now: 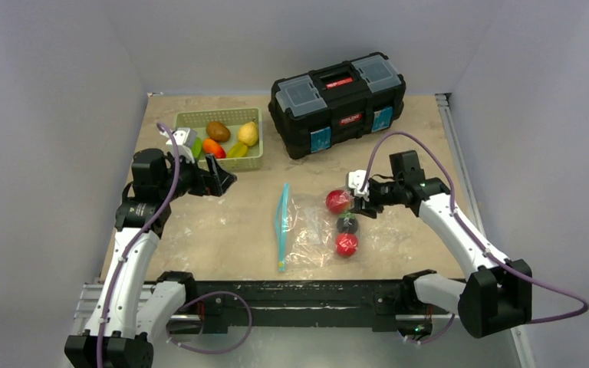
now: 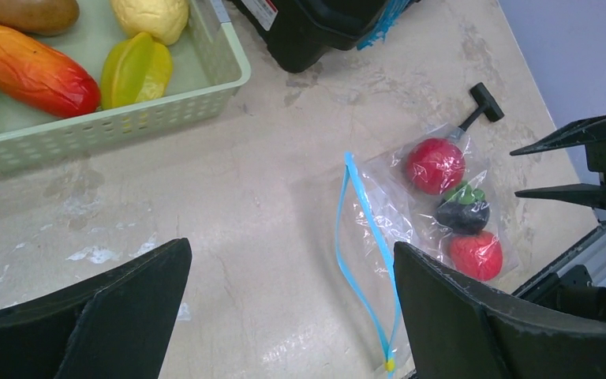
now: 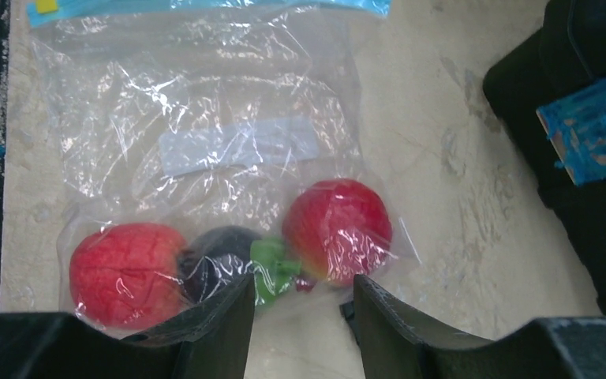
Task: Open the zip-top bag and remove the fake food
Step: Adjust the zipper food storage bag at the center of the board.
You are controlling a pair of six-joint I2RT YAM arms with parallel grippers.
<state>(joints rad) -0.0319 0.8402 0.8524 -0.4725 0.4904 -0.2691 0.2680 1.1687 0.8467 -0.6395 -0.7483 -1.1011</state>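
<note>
The zip-top bag (image 1: pixel 307 230) lies flat at mid-table, its teal zip strip (image 2: pixel 363 237) on the left with the two strands parted. Fake food sits in its right end: a red fruit (image 3: pixel 338 229), a dark one with a green cap (image 3: pixel 221 260) and another red one (image 3: pixel 126 272). My right gripper (image 3: pixel 304 296) stands open above that end of the bag, with nothing between its fingers. My left gripper (image 2: pixel 292 260) hangs wide open above the table between the basket and the bag, holding nothing.
A green basket (image 1: pixel 255 161) at the back left holds several more plastic fruits. A black toolbox (image 1: pixel 337 103) stands at the back centre. A small black hammer (image 2: pixel 485 103) lies by the bag's far corner. The table's front rail (image 1: pixel 299 291) runs below the bag.
</note>
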